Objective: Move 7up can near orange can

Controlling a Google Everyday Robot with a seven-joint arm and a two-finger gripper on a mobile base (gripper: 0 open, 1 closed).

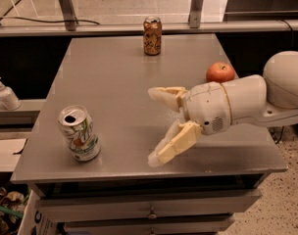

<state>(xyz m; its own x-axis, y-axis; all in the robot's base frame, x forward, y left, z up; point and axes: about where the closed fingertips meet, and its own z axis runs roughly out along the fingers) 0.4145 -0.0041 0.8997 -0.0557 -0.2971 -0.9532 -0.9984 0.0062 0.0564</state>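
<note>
The 7up can [79, 133], white and silver with green lettering, stands upright near the front left corner of the grey table [114, 77]. The orange can [152, 35], orange-brown with a silver top, stands upright at the table's far edge, about mid-width. My gripper [153, 126] reaches in from the right over the table's front middle, fingers spread wide open and empty. It is to the right of the 7up can, clearly apart from it.
A red-orange apple [220, 73] lies on the right side of the table, just behind my arm [247, 102]. A white soap dispenser [6, 95] stands on a ledge left of the table. Drawers sit under the table front.
</note>
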